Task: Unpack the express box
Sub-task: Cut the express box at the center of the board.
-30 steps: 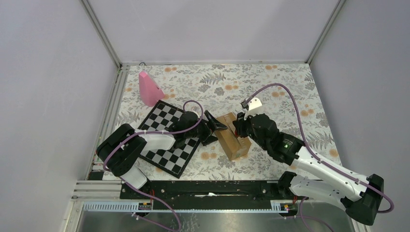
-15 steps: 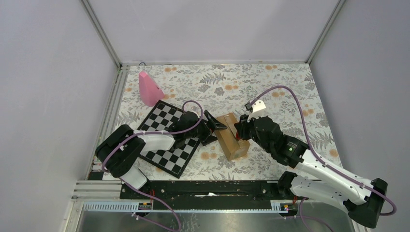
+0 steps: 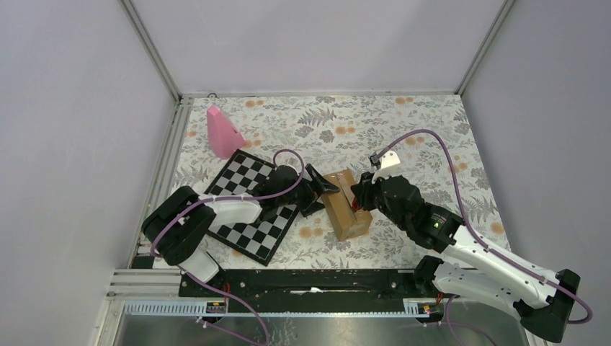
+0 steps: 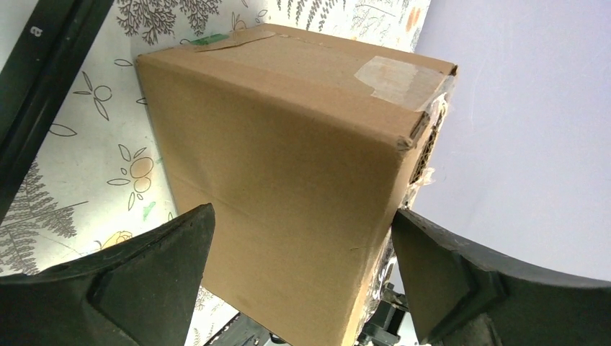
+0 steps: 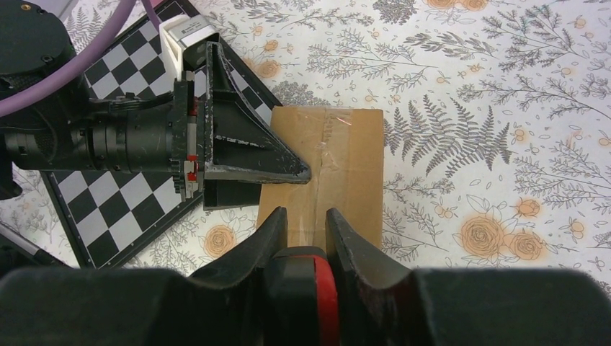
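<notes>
The express box (image 3: 346, 220), a small brown carton with taped seams, lies on the floral table between the arms. In the left wrist view it (image 4: 288, 130) fills the frame, with a small green mark (image 4: 209, 40) at its far top edge. My left gripper (image 3: 322, 191) (image 4: 301, 216) spans the box's left end, one finger over the top, the other low beside the left side. My right gripper (image 3: 357, 200) (image 5: 306, 216) hovers over the box top (image 5: 346, 158), above its tape seam, nearly shut on a red and black tool (image 5: 317, 288) between the finger bases.
A black-and-white chessboard (image 3: 248, 209) lies left of the box, under the left arm, and shows in the right wrist view (image 5: 108, 209). A pink cone (image 3: 222, 133) stands at the back left. Grey walls enclose the table; a black rail runs along the near edge.
My right gripper has slid a little toward the near end of the box top, the arm shifting right. The left arm and the box have stayed put.
</notes>
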Motion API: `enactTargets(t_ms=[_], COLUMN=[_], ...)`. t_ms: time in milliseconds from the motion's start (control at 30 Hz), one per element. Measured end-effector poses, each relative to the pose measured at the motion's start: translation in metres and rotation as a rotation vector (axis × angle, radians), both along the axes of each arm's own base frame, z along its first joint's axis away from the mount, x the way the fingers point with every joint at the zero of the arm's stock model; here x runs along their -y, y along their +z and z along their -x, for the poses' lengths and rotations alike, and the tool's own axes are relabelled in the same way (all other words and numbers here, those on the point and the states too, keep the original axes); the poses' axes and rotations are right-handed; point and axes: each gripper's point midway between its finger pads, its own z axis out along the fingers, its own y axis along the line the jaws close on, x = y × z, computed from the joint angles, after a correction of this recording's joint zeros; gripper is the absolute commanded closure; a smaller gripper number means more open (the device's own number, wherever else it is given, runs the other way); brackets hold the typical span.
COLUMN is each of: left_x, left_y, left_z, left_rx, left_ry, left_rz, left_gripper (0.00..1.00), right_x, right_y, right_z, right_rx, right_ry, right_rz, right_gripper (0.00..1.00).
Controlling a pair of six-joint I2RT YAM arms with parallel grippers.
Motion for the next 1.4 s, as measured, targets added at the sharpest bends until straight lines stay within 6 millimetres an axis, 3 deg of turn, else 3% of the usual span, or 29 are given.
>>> enactTargets(t_ms=[267,567,800,1000,1167,1400], left_x=[-0.002,-0.003,-0.009,-0.010,-0.005,0.018], left_y=[0.003,0.005,0.007,0.009,0.015,0.034], left_z=[0.000,-0.001,-0.010,-0.012,-0.007,0.011], left_rx=[0.031,0.050,0.062,0.062,0.064,0.086], left_ry=[-0.008,-0.011,0.007,0.000,-0.028,-0.095], left_rz=[-0.032,-0.039,-0.034,-0.021,0.006,0.093], left_gripper=[0.01,0.01,0.01,0.01,0.01,0.03], right_x=[-0.004,-0.023,-0.021,-0.022,-0.024,-0.024], right_y=[-0.003,-0.009,-0.012,-0.012,-0.010,-0.010], right_z=[-0.006,-0.032,-0.059,-0.067,-0.069,-0.069], right_rx=[0.018,0.069,0.077,0.086,0.095,0.099], right_ry=[0.004,0.015,-0.009,0.001,0.005,0.011], right_rz=[0.049,0.134,0.171,0.178,0.166,0.154], right_gripper=[1.00,1.00,1.00,1.00,1.00,1.00])
